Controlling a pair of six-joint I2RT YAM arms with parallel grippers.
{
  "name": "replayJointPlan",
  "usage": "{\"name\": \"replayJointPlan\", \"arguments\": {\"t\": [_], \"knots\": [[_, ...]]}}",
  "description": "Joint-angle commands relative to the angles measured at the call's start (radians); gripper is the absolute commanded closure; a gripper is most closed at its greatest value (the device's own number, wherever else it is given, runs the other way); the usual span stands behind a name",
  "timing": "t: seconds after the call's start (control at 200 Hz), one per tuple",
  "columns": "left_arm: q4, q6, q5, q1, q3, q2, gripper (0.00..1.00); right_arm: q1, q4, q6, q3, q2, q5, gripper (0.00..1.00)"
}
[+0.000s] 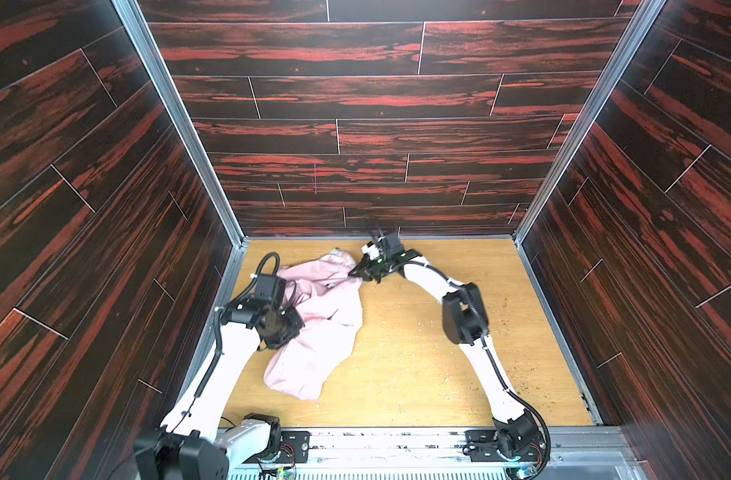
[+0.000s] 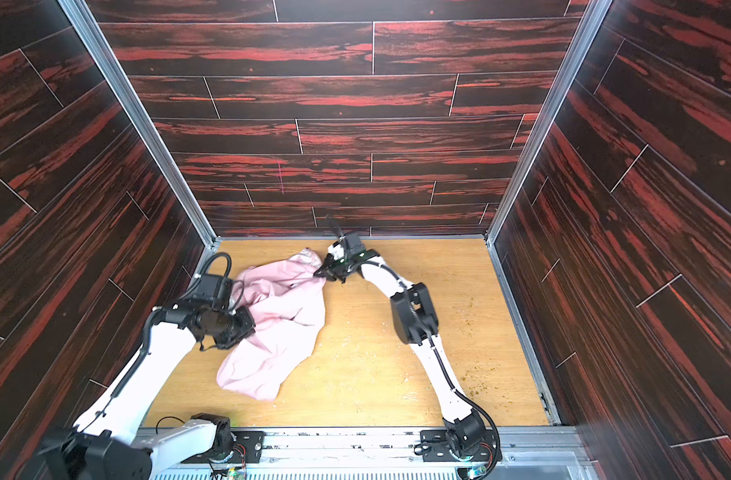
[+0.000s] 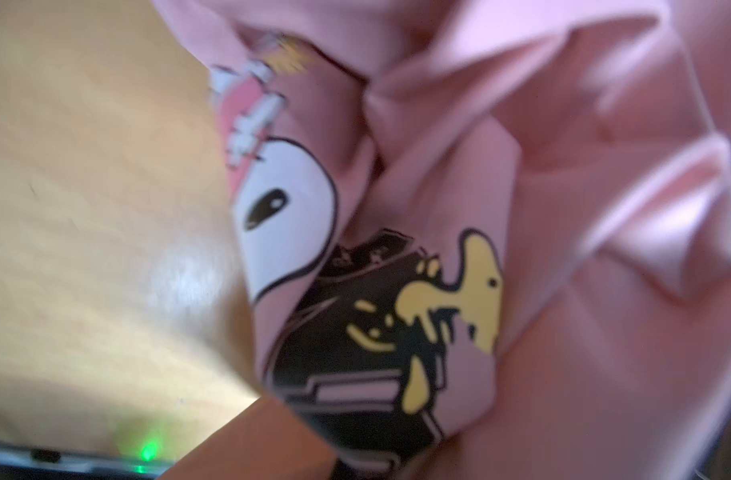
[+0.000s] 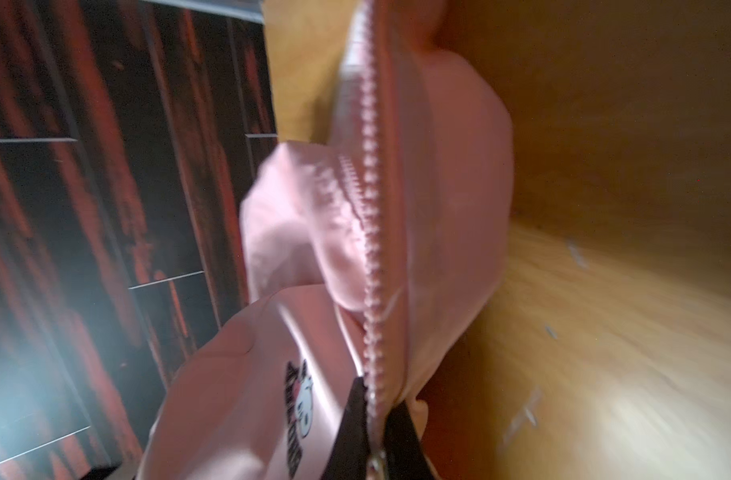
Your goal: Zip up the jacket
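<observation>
The zipper [image 4: 372, 249], pinched by the right tool [image 4: 376, 424], is being swung along while the jacket [image 1: 322, 328] is moved by the left tool [image 1: 285, 332], clamped on it.

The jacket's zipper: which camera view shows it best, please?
The right wrist view: zipper teeth run close up to the right claw. Both top views show the jacket only as pink folds; left wrist view, its print.

The left arm [image 1: 235, 349] hides its own jaws, and the jacket [image 3: 563, 249] shows blurred.
</observation>
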Motion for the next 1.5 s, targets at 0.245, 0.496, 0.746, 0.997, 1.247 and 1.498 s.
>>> {"name": "replayJointPlan", "arguments": {"t": [0.245, 0.496, 0.746, 0.997, 1.247, 1.498], "knots": [[0.122, 0.105, -0.198, 0.011, 0.366, 0.332, 1.0, -0.125, -0.051, -0.164, -0.484, -0.629, 0.205, 1.0], [0.149, 0.146, -0.212, 0.01, 0.665, 0.572, 1.0, -0.111, -0.058, -0.15, -0.79, -0.903, 0.273, 1.0], [0.051, 0.199, -0.241, 0.015, 0.903, 0.806, 1.0, 0.048, -0.075, -0.145, -0.892, -0.889, 0.277, 0.95], [-0.056, 0.175, -0.218, 0.058, 0.961, 0.85, 0.36, 0.07, -0.195, -0.233, -0.786, -0.887, 0.417, 0.4], [-0.044, 0.127, -0.167, 0.091, 0.672, 0.627, 0.23, 0.013, -0.247, -0.285, -0.718, -0.859, 0.476, 0.31], [0.021, 0.043, -0.11, 0.108, 0.31, 0.325, 0.17, -0.106, -0.253, -0.257, -0.594, -0.658, 0.448, 0.29]]}}
